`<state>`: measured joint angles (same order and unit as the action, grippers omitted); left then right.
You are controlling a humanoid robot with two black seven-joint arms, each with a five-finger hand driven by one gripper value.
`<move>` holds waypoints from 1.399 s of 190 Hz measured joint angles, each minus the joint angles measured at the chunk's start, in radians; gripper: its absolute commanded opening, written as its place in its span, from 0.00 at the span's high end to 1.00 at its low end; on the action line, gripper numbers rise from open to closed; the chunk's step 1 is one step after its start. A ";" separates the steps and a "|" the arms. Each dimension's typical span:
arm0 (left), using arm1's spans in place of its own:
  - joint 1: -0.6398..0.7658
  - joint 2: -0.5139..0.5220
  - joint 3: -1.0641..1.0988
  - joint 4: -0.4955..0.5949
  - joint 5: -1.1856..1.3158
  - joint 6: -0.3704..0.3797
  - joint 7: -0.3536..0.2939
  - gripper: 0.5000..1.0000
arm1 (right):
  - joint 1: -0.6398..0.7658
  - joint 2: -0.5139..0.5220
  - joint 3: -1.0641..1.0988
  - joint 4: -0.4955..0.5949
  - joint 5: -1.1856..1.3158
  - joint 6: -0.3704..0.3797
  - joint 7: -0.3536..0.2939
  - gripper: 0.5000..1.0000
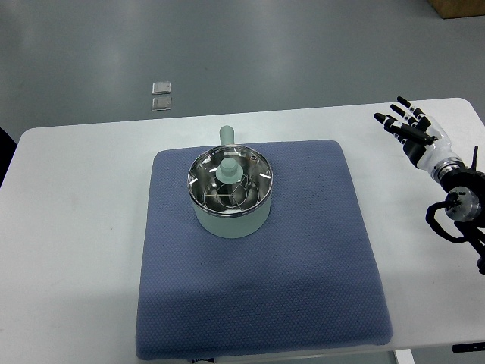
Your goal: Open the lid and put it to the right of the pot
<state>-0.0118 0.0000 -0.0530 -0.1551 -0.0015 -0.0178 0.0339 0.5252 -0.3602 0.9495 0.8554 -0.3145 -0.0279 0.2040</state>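
Glass lid on pot, well apart from right hand fingers

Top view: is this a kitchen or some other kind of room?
Probably a lab, not a kitchen: a robot hand over a plain white table, a pot on a blue mat, bare grey floor.

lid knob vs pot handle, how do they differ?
The lid knob is a short stub seen end-on, standing upright; the pot handle is a longer bar lying level, sticking out from the pot's far side.
The lid knob sits at the middle of the glass lid; the pot handle reaches beyond the rim over the blue mat.
Both are the same pale green, and the right hand touches neither.
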 measured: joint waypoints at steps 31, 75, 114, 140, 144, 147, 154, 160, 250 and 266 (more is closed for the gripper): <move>0.000 0.000 0.001 -0.002 0.000 0.001 0.001 0.00 | 0.008 -0.002 0.001 -0.015 0.000 0.003 0.000 0.15; 0.000 0.000 0.002 -0.002 0.000 0.001 0.001 0.00 | 0.010 -0.007 0.002 -0.018 0.000 0.003 0.000 0.15; 0.000 0.000 0.002 -0.001 0.000 0.001 0.001 0.00 | 0.010 -0.008 0.001 -0.020 -0.004 0.004 0.000 0.15; 0.000 0.000 0.002 -0.001 0.000 0.001 0.001 0.00 | 0.010 -0.007 0.001 -0.020 -0.005 0.004 0.000 0.15; 0.000 0.000 0.002 -0.001 0.000 0.001 0.001 0.00 | 0.010 -0.007 0.001 -0.020 -0.005 0.004 0.000 0.15; 0.000 0.000 0.002 -0.001 0.000 0.001 0.001 0.00 | 0.011 -0.007 0.001 -0.020 -0.005 0.004 0.000 0.15; 0.000 0.000 0.002 -0.001 0.000 0.001 0.001 0.00 | 0.011 -0.007 0.002 -0.020 -0.005 0.004 0.000 0.15; 0.000 0.000 0.002 -0.001 0.000 0.001 0.001 0.00 | 0.011 -0.006 0.002 -0.020 -0.005 0.003 0.000 0.15; 0.001 0.000 0.002 -0.001 0.000 0.001 0.002 0.00 | 0.057 -0.090 -0.003 -0.001 -0.050 0.082 0.024 0.19; 0.000 0.000 0.002 -0.001 0.000 0.001 0.002 0.00 | 0.084 -0.130 -0.006 0.019 -0.129 0.110 0.038 0.21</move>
<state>-0.0115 0.0000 -0.0509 -0.1564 -0.0016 -0.0168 0.0354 0.6089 -0.4899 0.9430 0.8742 -0.4430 0.0825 0.2423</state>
